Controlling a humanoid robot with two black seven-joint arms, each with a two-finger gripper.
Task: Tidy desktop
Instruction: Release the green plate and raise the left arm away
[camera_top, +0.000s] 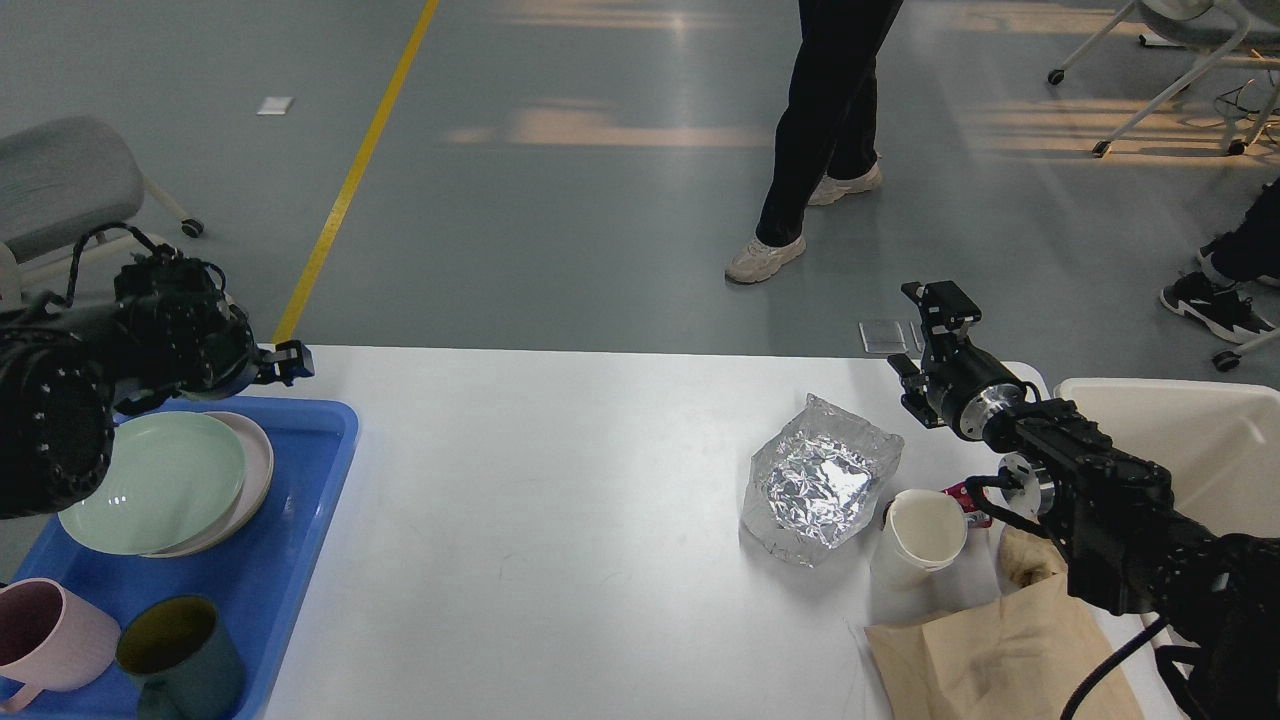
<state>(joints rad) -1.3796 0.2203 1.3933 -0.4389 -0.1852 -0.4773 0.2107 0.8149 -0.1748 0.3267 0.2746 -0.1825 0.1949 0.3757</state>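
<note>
The white desktop (560, 520) fills the middle of the view as one surface, flanked by one blue tray (300, 500) at left and one cream bin (1180, 440) at right. Two plates (150, 480) and two mugs (100, 650) are held in the tray; one brown paper bag (1000, 650), one foil wrapper (815, 480) and one paper cup (920, 535) are seen on the surface. The right jaws (925, 340) are seen apart and empty, while the left jaws (290, 362) cannot be told.

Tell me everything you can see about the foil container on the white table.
The foil container is crumpled, shiny silver foil, seemingly thin aluminium, inside a clear, crinkled plastic bag. It lies on the desktop, right of centre. A white paper cup stands close at its right; whether they touch is unclear. No gripper touches it.
</note>
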